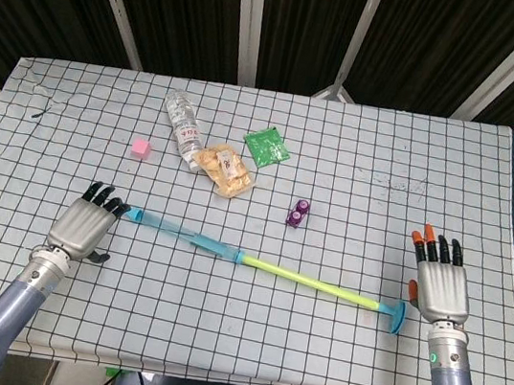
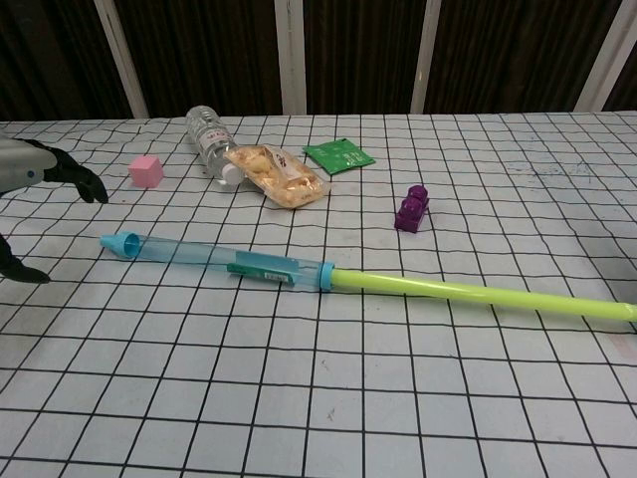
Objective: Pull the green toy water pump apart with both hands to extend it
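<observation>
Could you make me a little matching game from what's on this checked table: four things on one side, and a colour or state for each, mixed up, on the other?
Things:
1. toy water pump
2. cube
3. clear bottle
4. right hand

Descriptions:
A. pink
B. lying on its side beside the snack bag
C. open, fingers spread, holding nothing
D. extended, lying flat on the table

Pairs: 1-D, 2-A, 3-B, 4-C

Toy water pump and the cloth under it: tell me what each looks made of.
Toy water pump: plastic by the look. Its barrel is see-through pale blue, the grid lines showing through it, with opaque blue caps; the extended rod is glossy opaque yellow-green.

Table cover: probably matte woven fabric, white with a black grid; it wrinkles and drapes at the edges.
</observation>
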Robot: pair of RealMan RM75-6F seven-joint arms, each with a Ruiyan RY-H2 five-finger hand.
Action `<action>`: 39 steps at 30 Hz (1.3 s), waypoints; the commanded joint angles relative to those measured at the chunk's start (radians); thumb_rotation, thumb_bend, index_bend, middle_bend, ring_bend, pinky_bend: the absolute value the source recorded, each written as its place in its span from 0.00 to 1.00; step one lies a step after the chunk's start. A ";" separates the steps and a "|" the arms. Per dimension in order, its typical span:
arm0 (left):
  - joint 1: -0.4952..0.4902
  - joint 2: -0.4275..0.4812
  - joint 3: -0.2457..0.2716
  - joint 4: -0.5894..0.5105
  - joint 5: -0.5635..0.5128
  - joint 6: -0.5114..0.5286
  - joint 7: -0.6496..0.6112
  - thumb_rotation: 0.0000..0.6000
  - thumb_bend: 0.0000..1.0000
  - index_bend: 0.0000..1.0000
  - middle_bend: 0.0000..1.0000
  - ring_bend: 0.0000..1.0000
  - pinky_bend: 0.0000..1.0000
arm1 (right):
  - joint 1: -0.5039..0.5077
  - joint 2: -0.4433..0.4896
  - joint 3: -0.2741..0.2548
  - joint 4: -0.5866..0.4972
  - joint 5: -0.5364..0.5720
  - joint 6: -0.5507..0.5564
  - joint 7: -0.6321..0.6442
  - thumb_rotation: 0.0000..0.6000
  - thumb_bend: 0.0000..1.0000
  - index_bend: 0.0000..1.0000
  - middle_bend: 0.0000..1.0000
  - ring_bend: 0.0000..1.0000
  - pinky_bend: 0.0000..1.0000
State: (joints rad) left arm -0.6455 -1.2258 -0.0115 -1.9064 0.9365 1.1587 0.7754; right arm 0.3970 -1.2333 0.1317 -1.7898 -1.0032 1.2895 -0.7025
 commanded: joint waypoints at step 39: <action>0.526 0.142 0.192 0.189 0.655 0.520 -0.597 1.00 0.12 0.00 0.00 0.00 0.00 | -0.354 0.092 -0.146 0.124 -0.488 0.384 0.590 1.00 0.27 0.00 0.00 0.00 0.00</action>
State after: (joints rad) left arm -0.1404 -1.0737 0.1910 -1.7600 1.5739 1.6498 0.2006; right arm 0.0471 -1.1422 -0.0144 -1.6696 -1.4933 1.6725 -0.1189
